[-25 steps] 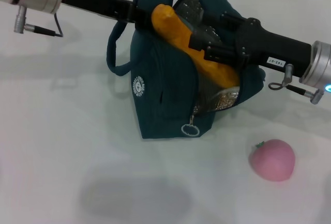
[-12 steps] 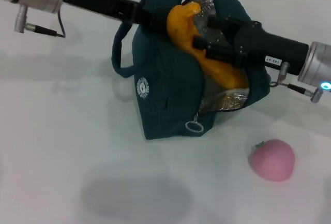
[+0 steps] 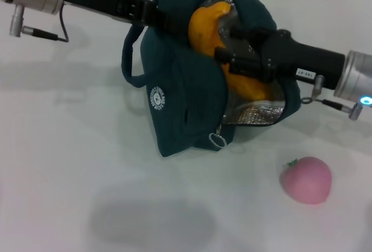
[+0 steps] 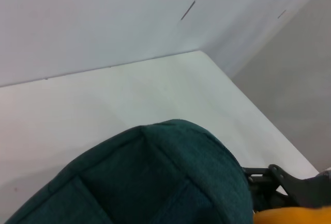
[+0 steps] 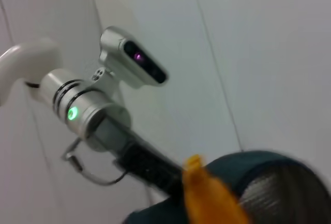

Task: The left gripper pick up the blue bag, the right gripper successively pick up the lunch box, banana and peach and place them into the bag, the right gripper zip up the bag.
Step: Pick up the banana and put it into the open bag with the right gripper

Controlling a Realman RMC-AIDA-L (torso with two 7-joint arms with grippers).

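The blue bag point(image 3: 186, 100) is held up and tilted on the white table, its foil-lined mouth open toward the right. My left gripper point(image 3: 160, 20) reaches in from the upper left and is shut on the bag's top edge by the handles. My right gripper point(image 3: 225, 57) comes in from the right and is open at the banana point(image 3: 208, 24), which sits partly inside the open mouth with one end sticking up. The peach point(image 3: 306, 180) lies on the table at the lower right. The lunch box is out of view. The bag point(image 4: 155, 182) fills only the lower part of the left wrist view. The banana's tip point(image 5: 204, 190) shows in the right wrist view.
The zip pull ring point(image 3: 217, 141) hangs at the bag's lower front, and a loop handle point(image 3: 129, 60) hangs off its left side. The white table point(image 3: 70, 164) spreads in front of and left of the bag. A wall point(image 4: 103, 17) stands behind the table.
My right gripper has pushed the banana further into the bag's mouth, turning it more upright. The bag has shifted slightly, and its mouth has opened wider. The peach has not moved.
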